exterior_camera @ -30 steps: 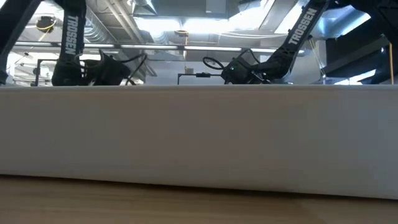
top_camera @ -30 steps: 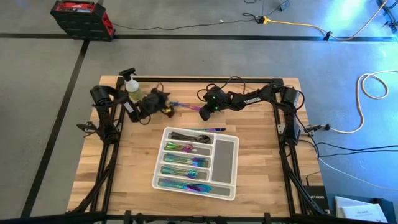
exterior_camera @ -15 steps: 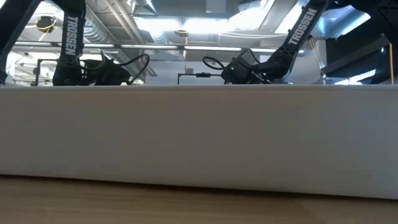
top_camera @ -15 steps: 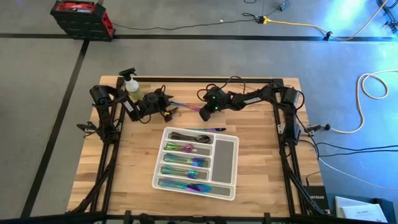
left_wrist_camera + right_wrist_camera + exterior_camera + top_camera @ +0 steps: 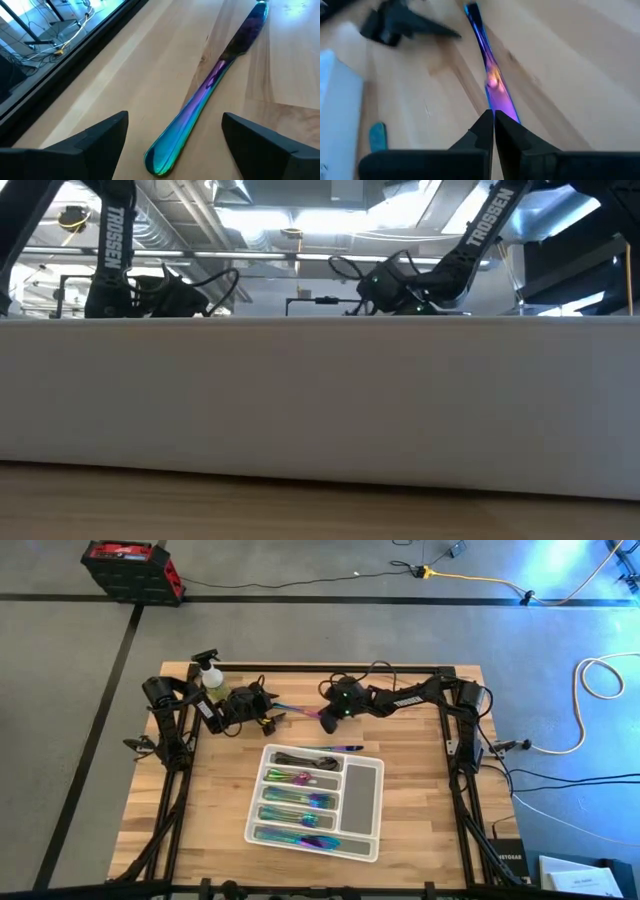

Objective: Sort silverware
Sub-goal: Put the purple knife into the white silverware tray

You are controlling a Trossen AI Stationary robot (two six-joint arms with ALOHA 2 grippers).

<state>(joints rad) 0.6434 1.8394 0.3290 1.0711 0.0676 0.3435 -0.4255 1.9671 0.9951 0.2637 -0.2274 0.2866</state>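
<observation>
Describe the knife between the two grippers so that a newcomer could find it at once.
Start at the white compartment tray mid-table, then look beyond its far edge to the bare wood between the left gripper and the right gripper. The iridescent knife is held there by the right gripper. Unlike the sorted silverware, it sits outside the tray, alone.

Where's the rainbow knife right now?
In the high view the knife is held over the table's far side, between the open left gripper and the shut right gripper that holds it, beyond the tray.
</observation>
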